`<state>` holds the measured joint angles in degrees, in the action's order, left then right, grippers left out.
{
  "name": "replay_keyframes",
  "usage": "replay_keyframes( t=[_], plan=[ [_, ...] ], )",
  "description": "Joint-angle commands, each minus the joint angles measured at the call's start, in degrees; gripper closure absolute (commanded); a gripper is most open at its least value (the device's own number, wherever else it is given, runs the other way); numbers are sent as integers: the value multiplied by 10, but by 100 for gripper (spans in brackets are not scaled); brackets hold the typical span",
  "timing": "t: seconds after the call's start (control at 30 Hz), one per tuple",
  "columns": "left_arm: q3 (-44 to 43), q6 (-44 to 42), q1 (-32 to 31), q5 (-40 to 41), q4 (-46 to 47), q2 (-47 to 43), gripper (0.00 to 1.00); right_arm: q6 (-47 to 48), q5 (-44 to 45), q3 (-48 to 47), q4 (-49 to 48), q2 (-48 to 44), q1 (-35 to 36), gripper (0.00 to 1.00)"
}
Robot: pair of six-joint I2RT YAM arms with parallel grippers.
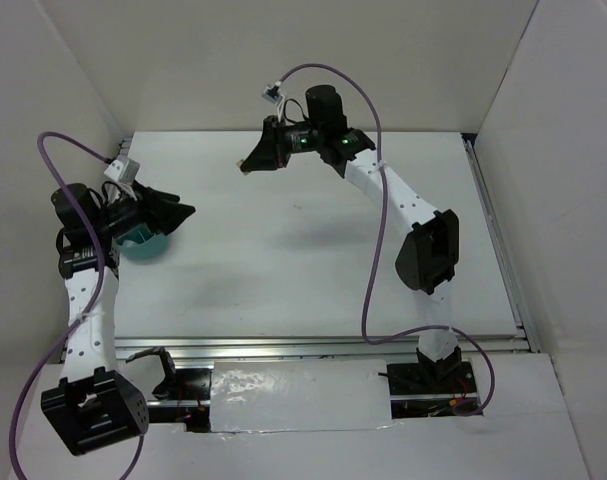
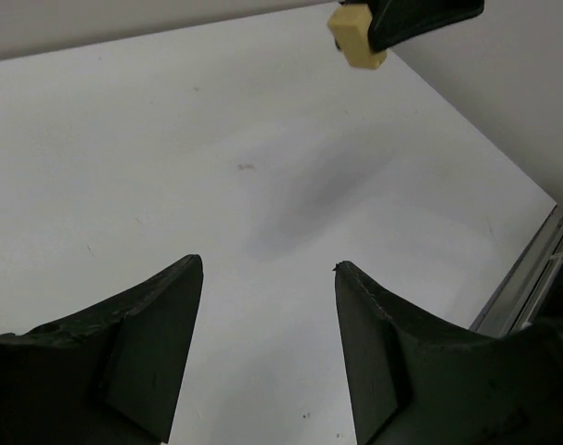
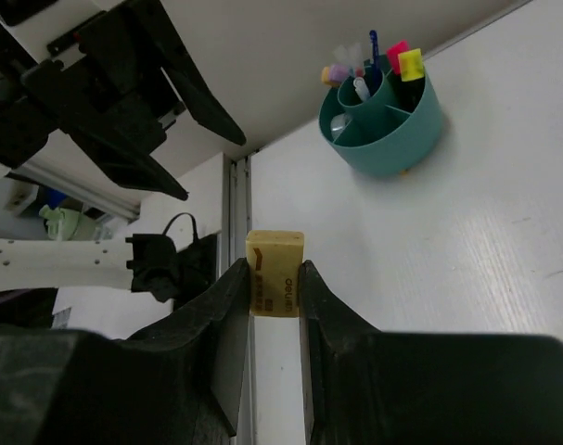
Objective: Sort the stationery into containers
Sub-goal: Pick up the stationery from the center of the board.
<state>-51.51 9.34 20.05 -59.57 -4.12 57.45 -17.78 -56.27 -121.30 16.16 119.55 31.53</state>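
right gripper [image 3: 273,268] pinching tan eraser [image 3: 275,278] above the table [image 1: 313,270], left gripper [image 2: 267,265] open, empty, pens [image 3: 374,46] standing in teal cup [image 3: 403,141]

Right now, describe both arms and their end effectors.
The left arm and right arm have white links and black joints. A purple cable loops along each. The left end effector and right end effector have black wedge-shaped fingers.

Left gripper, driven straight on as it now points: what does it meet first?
Probably the right arm or the wall beyond; the eraser in the right gripper sits nearer, seemingly off that line.
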Motion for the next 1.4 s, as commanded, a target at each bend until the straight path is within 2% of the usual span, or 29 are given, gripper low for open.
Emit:
replay_keyframes(
  t=[0.0,0.1,0.23,0.27,0.33,0.43,0.77,1.1,1.37],
  plan=[
    [-25,27,-7,-43,56,2,29,-38,-48,25,-49,-16,9,100],
    [-1,45,-19,-23,96,-27,26,-70,-44,22,-67,-19,13,100],
    [20,-84,-63,33,85,-85,19,-136,-87,30,-118,-16,20,100],
    [24,-174,-85,42,77,-106,18,-154,-93,33,-134,-17,22,100],
    [29,-286,-124,84,44,-123,14,-172,-103,47,-150,-19,26,100],
    [49,-340,-163,143,69,-145,11,-218,-133,66,-192,-24,33,100],
    [80,-313,-259,203,187,-122,9,-238,-175,67,-242,-26,49,100],
    [92,-297,-279,222,247,-104,8,-241,-175,72,-247,-26,52,100],
    [89,-305,-295,219,249,-96,12,-241,-170,73,-247,-23,53,100]
  ],
)
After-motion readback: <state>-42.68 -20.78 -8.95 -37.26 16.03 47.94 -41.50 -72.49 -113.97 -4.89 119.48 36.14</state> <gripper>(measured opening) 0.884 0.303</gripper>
